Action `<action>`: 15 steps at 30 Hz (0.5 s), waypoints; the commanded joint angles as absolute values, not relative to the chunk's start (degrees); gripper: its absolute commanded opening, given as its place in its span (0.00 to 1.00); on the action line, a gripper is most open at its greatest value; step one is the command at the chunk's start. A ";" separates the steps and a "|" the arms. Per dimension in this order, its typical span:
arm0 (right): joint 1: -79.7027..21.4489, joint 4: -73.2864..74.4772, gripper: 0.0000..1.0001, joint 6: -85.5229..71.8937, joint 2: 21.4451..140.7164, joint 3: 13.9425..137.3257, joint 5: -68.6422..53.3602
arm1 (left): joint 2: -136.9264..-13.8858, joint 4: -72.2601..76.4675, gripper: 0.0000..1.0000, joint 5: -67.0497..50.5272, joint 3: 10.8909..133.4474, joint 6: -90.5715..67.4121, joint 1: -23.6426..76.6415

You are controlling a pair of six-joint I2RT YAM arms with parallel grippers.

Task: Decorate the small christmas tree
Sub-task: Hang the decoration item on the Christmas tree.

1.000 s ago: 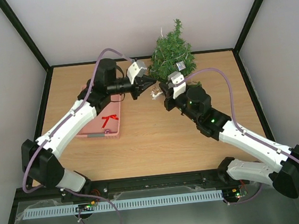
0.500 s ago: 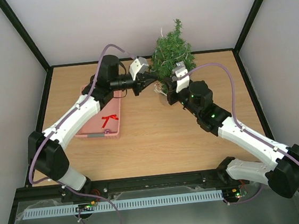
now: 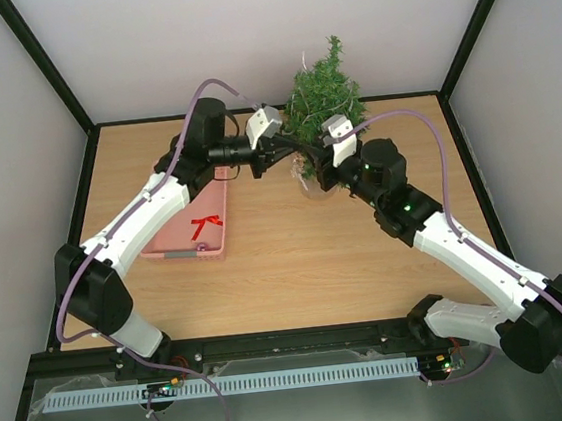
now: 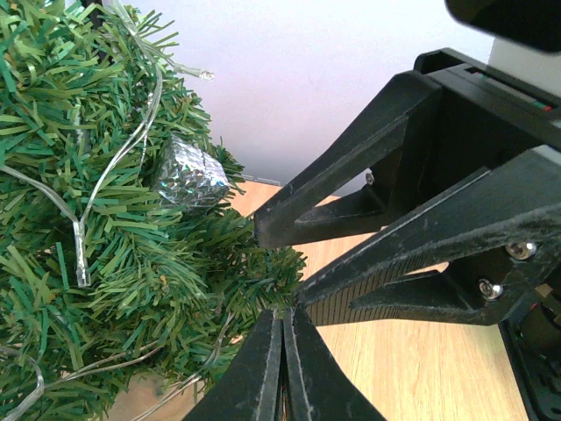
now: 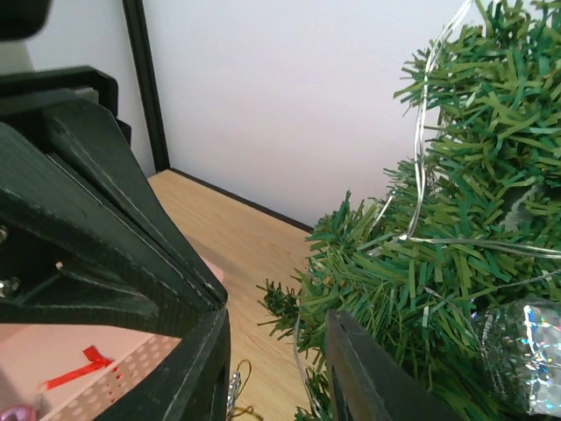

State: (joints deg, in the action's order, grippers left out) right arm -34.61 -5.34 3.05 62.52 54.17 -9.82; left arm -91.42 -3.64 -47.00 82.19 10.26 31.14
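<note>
Left side of table: pink basket, red bow inside. Next, left gripper, jaws pressed flat together, tips at foliage of small christmas tree. Then right gripper, jaws parted, low against near branches. Tree upright at far edge, centre; 1 silver faceted ornament and clear light string on branches.
</note>
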 commanded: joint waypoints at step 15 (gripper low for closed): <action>-34.46 -5.02 0.30 5.71 65.07 55.90 -15.79 | -91.84 -4.78 0.02 -51.34 85.62 11.63 30.85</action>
State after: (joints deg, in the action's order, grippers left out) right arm -34.46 -4.62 4.86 64.66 54.28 -14.87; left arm -91.74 -5.13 -49.34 83.64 10.76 30.83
